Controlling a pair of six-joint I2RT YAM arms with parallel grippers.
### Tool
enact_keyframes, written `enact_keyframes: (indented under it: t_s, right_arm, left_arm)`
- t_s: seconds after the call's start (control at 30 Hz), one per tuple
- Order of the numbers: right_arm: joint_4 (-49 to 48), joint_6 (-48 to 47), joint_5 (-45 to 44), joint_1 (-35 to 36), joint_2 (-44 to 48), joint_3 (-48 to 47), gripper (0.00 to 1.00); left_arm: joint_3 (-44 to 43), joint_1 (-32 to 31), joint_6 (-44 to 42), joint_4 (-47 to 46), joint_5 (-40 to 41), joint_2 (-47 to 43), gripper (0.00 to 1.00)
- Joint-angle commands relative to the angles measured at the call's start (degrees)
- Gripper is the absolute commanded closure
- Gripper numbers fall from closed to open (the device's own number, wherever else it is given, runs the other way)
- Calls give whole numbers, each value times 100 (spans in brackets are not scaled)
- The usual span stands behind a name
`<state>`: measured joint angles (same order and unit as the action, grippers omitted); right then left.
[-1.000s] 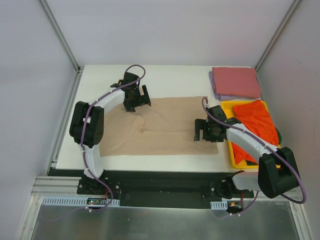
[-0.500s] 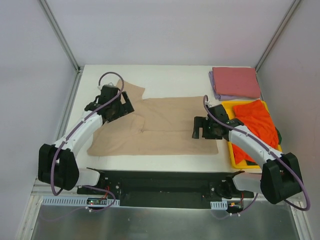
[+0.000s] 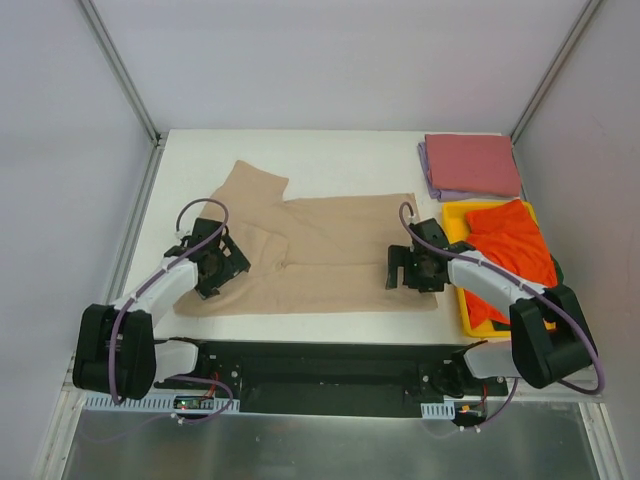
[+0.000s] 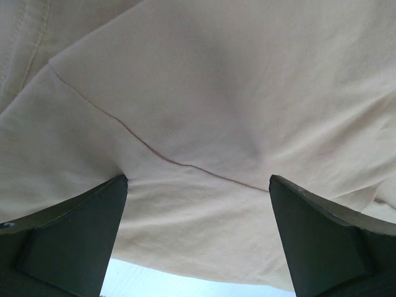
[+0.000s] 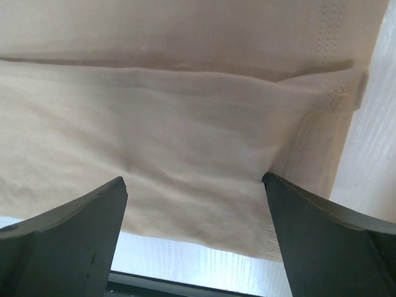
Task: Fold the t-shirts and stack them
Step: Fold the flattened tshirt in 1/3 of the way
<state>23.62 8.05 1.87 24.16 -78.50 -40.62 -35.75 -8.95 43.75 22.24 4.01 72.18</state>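
The tan t-shirt lies spread across the middle of the table, one sleeve pointing to the far left. My left gripper is open and presses down on the shirt's near left part; tan cloth fills its wrist view. My right gripper is open and rests on the shirt's near right corner, by the hem. The orange-red t-shirt lies crumpled in the yellow tray. The pink-red t-shirt lies folded on the folded lavender t-shirt at the far right.
The tray stands at the right edge, partly under my right arm. A dark object peeks out at the tray's right side. The white table's near edge shows just below the shirt's hem.
My left gripper has swept from the far middle of the shirt to its near left part. The left sleeve has been unfolded outward to the far left. The right gripper has hardly moved.
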Motion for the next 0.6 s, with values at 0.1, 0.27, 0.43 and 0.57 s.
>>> enact_keyframes:
  t_s: [0.1, 0.27, 0.43, 0.57]
  right_arm:
    - [292, 337, -82, 27, 554, 476, 4]
    - [319, 530, -64, 36, 1125, 836, 4]
    - [380, 653, -108, 45, 1337, 985, 4]
    - [372, 698, -73, 45, 1565, 1223, 4]
  left_arm:
    - [727, -2, 556, 614, 179, -573, 1]
    - [903, -1, 652, 782, 56, -881, 1]
    - [1043, -1, 767, 861, -392, -1276, 1]
    - [1263, -1, 898, 1045, -436, -1680, 1]
